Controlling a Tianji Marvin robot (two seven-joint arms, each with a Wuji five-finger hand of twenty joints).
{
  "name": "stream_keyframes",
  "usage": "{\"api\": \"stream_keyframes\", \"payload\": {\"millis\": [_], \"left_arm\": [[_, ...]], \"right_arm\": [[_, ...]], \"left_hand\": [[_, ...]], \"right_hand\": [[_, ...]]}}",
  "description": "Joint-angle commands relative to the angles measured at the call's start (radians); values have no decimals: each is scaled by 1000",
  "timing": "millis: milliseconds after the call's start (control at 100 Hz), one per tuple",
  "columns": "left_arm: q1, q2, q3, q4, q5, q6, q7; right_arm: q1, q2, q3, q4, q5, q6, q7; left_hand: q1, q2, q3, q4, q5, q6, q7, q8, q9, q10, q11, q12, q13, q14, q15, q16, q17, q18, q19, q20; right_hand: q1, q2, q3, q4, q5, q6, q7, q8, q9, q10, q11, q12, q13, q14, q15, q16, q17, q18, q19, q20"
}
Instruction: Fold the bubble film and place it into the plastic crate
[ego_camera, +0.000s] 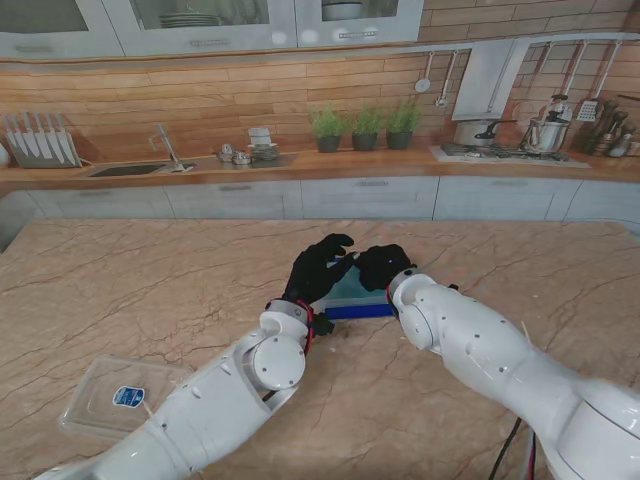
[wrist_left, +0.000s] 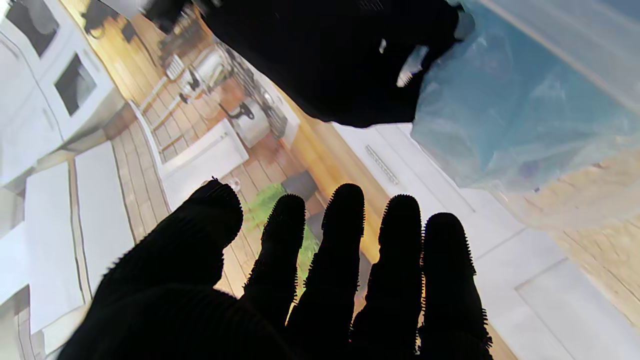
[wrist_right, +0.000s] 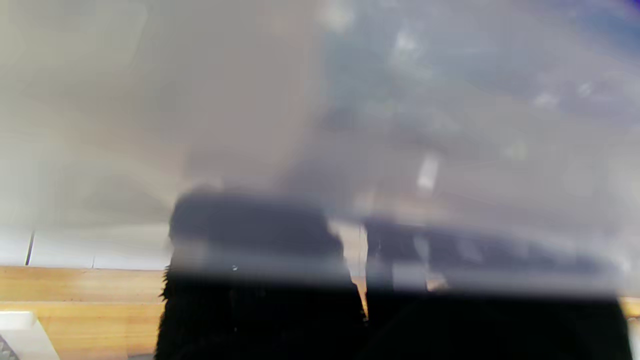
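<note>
The blue-edged bubble film (ego_camera: 360, 312) sits at the middle of the table, mostly hidden by both black-gloved hands. The translucent bubble film (ego_camera: 352, 285) is over the bare table between the hands. My right hand (ego_camera: 383, 265) is closed on the film's right edge; in the left wrist view the right hand (wrist_left: 340, 60) pinches the film (wrist_left: 520, 115), with blue showing through. The film (wrist_right: 400, 125) drapes blurred across the right wrist view above my fingers (wrist_right: 260, 300). My left hand (ego_camera: 318, 268) hovers at the film's left side, and the left hand (wrist_left: 325, 280) has its fingers spread, holding nothing.
A clear plastic container (ego_camera: 110, 395) with a blue label lies near me on the left, beside my left forearm. The marble table (ego_camera: 150, 290) stretches wide on both sides. A kitchen counter with sink, plants and stove runs along the far wall.
</note>
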Motion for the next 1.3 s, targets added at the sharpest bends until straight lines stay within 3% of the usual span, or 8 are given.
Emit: {"api": "stream_keyframes", "payload": {"millis": [0, 250, 410, 550, 710, 970, 1160, 1290], "left_arm": [[9, 4, 3, -11, -8, -3, -8], [8, -16, 9, -9, -117, 17, -54], [-2, -21, 21, 4, -173, 40, -113], [5, -18, 9, -23, -294, 88, -195], [-9, -8, 14, -21, -318, 146, -264], [-26, 13, 15, -51, -378, 236, -382], [-44, 22, 18, -74, -419, 324, -450], [-53, 22, 18, -78, -441, 362, -472]], "right_arm": [[-5, -5, -5, 8, 2, 4, 4], [-11, -5, -8, 17, 7, 7, 6], [-10, -6, -10, 20, 9, 2, 7], [-6, -8, -14, 29, 12, -11, 2], [-5, -8, -12, 30, 14, -24, 1], [-22, 11, 22, -12, -1, -20, 17], [-47, 26, 70, -66, 8, -5, 68], [-65, 38, 103, -103, 9, -3, 100]], "left_hand": [[18, 19, 22, 11, 19, 12, 15, -7, 35, 20, -28, -20, 28, 12, -7, -24, 21, 10, 28, 18], [2, 87, 20, 25, -16, 48, -82, -54, -71, 54, -111, -114, -63, 11, -81, -109, -22, -11, -68, -27], [17, 107, -97, 23, -53, 66, -165, -90, -179, 57, -167, -160, -172, -24, -163, -161, -111, -89, -169, -86], [40, 140, -212, 22, -92, 69, -235, -128, -307, 63, -220, -193, -304, -50, -233, -201, -171, -138, -363, -191], [56, 186, -342, 23, -126, 75, -294, -161, -383, 77, -257, -217, -356, -48, -303, -244, -160, -154, -567, -288], [20, 208, -381, 26, -173, 90, -370, -204, -446, 97, -301, -245, -377, -27, -414, -296, -156, -163, -765, -376], [-35, 220, -386, 27, -191, 134, -462, -257, -522, 77, -356, -281, -421, -63, -549, -276, -162, -203, -981, -326], [-54, 222, -386, 29, -175, 156, -503, -281, -546, 62, -415, -317, -440, -84, -597, -260, -153, -220, -1026, -346]], "right_hand": [[1, -29, 43, -23, 32, -15, 32, -1, 32, 28, 24, 6, 32, 31, 27, 10, 11, -14, 61, 29], [-3, -25, 43, -24, 24, -30, 36, 9, 20, 23, 20, 5, 18, 29, 23, 7, 0, -18, 56, 25], [-4, -21, 40, -23, 19, -36, 36, 12, 13, 21, 18, 4, 10, 29, 20, 6, -6, -18, 53, 24], [-5, -19, 37, -23, 15, -43, 36, 15, 11, 19, 17, 4, 5, 27, 18, 5, -10, -20, 50, 23], [-9, -17, 32, -23, 8, -51, 34, 18, -1, 17, 11, 3, -9, 24, 10, 3, -24, -24, 38, 19], [-8, -18, 25, -19, -13, -54, 20, 14, -25, 12, -21, -10, -34, 23, -46, -17, -39, -26, 14, 14], [-37, -31, 10, -19, -76, -35, -19, 0, -84, 13, -100, -38, -90, 22, -178, -62, -84, -21, -61, -3], [-103, -28, -8, 1, -136, -4, -106, 13, -169, 25, -151, -48, -164, 22, -292, -91, -147, 9, -182, -42]]}}
